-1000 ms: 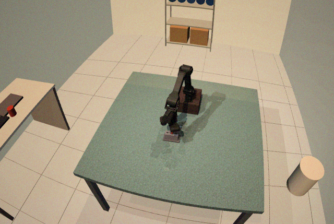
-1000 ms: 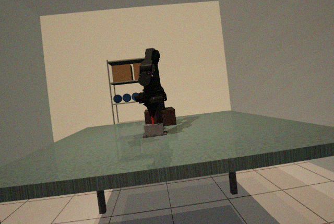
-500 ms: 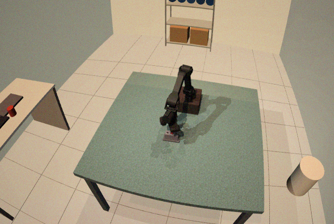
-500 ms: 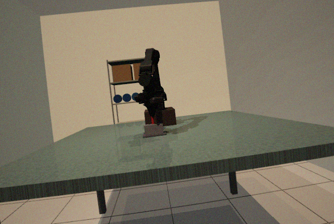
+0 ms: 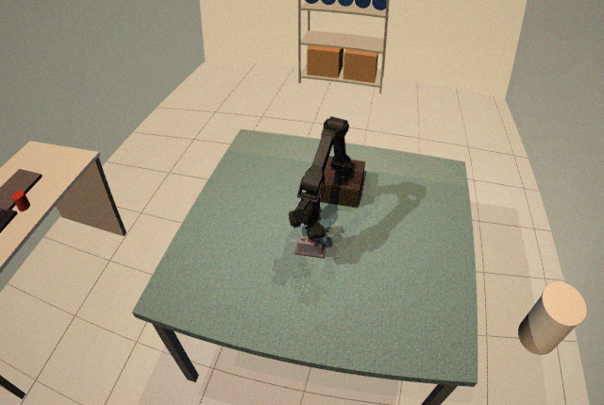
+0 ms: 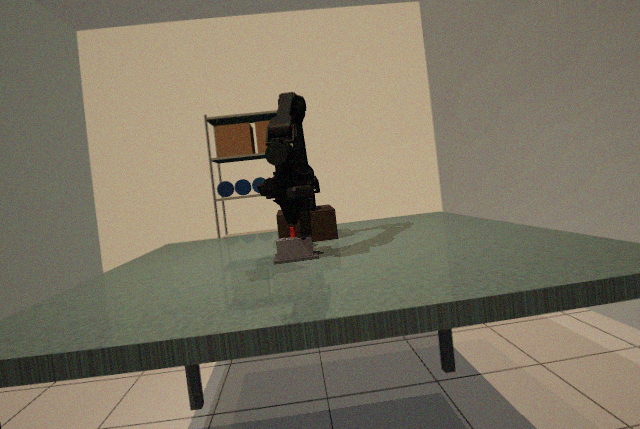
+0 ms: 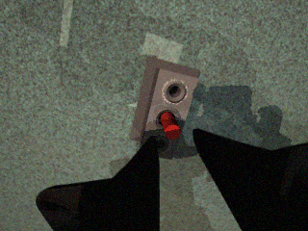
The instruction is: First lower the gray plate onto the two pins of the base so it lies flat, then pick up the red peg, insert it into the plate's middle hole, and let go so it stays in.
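Slim red peg (image 6: 292,231) (image 7: 168,126), smooth round rod w/ flat end, stands in middle hole of blocky matte gray plate-&-base stack (image 5: 310,248) (image 6: 294,249) (image 7: 166,91). Gripper (image 6: 298,230) (image 7: 174,138) fingers apart, w/ nothing clamped. Table (image 5: 390,293) (image 6: 392,279) (image 7: 48,120) is speckled green.

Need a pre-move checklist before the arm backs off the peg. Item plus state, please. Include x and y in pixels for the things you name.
1. Gray plate (image 6: 294,247) (image 7: 166,98) flat on the base: looks ok; its top face shows no obvious tilt.
2. Both base pins engaged: cannot tell; the near end is dark behind a finger.
3. Red cylindrical peg (image 6: 292,232) (image 7: 168,126) in the middle hole: ok, lower end in, top standing proud.
4. Peg at full depth: cannot tell.
5. Black parallel-jaw gripper (image 7: 174,138) open: ok, fingertips apart, none seen touching the peg in the wrist view.
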`<action>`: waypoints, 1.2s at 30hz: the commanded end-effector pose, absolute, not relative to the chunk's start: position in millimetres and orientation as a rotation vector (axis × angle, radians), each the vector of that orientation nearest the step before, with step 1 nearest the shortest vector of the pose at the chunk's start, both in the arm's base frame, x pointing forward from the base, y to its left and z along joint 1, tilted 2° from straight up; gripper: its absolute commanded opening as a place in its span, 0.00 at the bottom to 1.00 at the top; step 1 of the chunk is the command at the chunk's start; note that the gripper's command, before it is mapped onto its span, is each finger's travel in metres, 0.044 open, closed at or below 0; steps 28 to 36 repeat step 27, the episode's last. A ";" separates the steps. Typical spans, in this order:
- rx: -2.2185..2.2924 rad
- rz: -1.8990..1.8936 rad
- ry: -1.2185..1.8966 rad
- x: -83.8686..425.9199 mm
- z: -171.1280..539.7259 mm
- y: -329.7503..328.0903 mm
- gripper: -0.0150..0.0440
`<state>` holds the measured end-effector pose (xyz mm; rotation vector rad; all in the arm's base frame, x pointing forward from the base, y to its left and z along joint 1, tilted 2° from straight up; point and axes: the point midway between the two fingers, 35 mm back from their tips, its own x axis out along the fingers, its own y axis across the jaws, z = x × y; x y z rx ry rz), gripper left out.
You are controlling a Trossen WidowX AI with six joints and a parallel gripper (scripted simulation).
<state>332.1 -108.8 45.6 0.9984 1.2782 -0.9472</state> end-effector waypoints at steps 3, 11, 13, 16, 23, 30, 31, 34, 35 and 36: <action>0.998 -0.944 1.278 331.7 48.5 -108.9 0.51; 0.999 -0.943 1.278 330.5 53.1 -108.9 0.51; 0.999 -0.943 1.278 330.2 54.2 -109.0 0.51; 0.998 -0.943 1.278 329.7 55.9 -109.1 0.51; 0.998 -0.943 1.278 328.7 59.8 -109.3 0.51; 0.998 -0.943 1.278 328.1 62.1 -109.5 0.51; 0.998 -0.943 1.278 328.1 62.1 -109.5 0.51; 0.998 -0.943 1.278 328.1 62.1 -109.5 0.51; 0.998 -0.943 1.278 328.1 62.1 -109.5 0.51; 0.998 -0.943 1.278 328.1 62.1 -109.5 0.51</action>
